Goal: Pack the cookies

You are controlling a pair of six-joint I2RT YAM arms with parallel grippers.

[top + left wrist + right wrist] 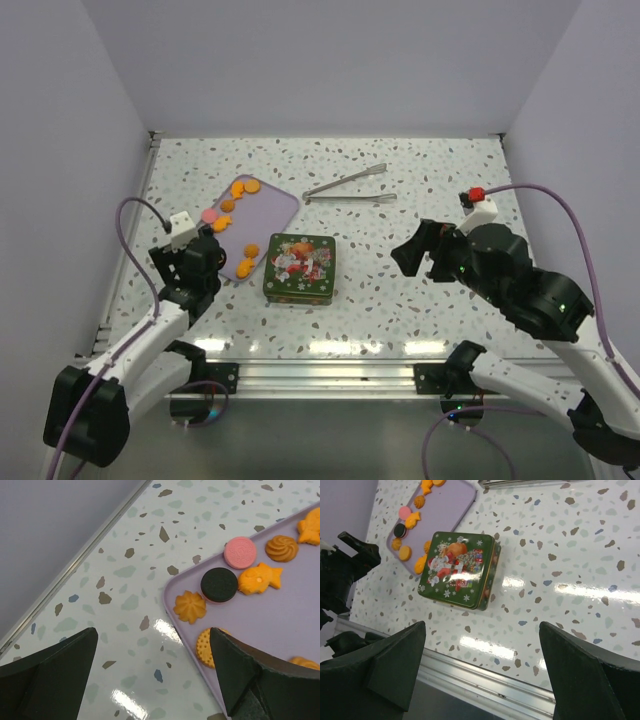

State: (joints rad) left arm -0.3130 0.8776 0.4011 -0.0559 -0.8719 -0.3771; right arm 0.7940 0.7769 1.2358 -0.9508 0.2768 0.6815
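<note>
Several cookies lie on a lilac tray [272, 212]. The left wrist view shows a pink cookie [240, 552], a black cookie [219, 584] and orange cookies [190, 606] on the tray [280, 625]. My left gripper [155, 672] is open and empty, low over the tray's left edge. A closed green Christmas tin [300, 267] sits right of the tray; it also shows in the right wrist view [457, 569]. My right gripper [482, 672] is open and empty, above the table right of the tin [415, 255].
Metal tongs [347, 186] lie behind the tin near the back of the table. The table's metal front rail [320, 375] runs between the arm bases. Grey walls close the left, back and right sides.
</note>
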